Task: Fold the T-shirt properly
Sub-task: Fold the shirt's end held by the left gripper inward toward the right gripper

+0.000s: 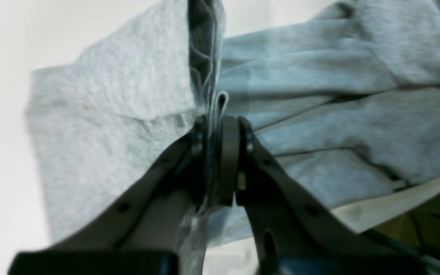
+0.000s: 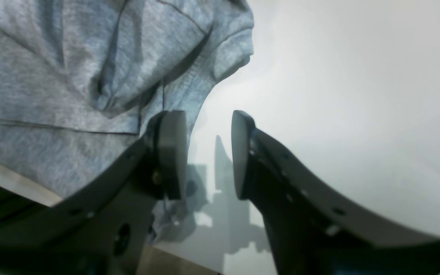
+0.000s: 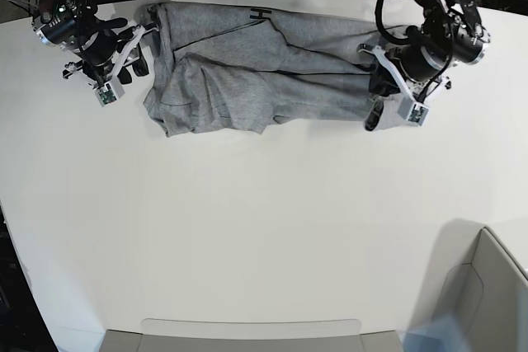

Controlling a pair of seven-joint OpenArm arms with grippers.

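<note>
Over at the far left corner of the worktop the right gripper hangs high just beside the shirt's left end, its dark curved fingers standing wide with only bare white surface and their own shadow between them; one finger pad is above the cloth edge, not touching it. Cables and dark equipment crowd the floor just past the far edge behind that arm.

The T-shirt lies along the far edge, stretched sideways into a long, rumpled band of soft heather-grey knit, doubled over itself with deep diagonal creases and a bunched, rounded lump at its left end. A small black label shows at its far hem.

At the shirt's right end the left gripper has its fingers drawn narrow, pinching a thin stack of folded cloth edges that stick up between the pads. From that wrist the fabric looks fuzzy and mottled, falling away in broad folds on both sides.

In the near right corner stands a pale grey bin, and a flat grey tray lies along the near edge, both well apart from the shirt
</note>
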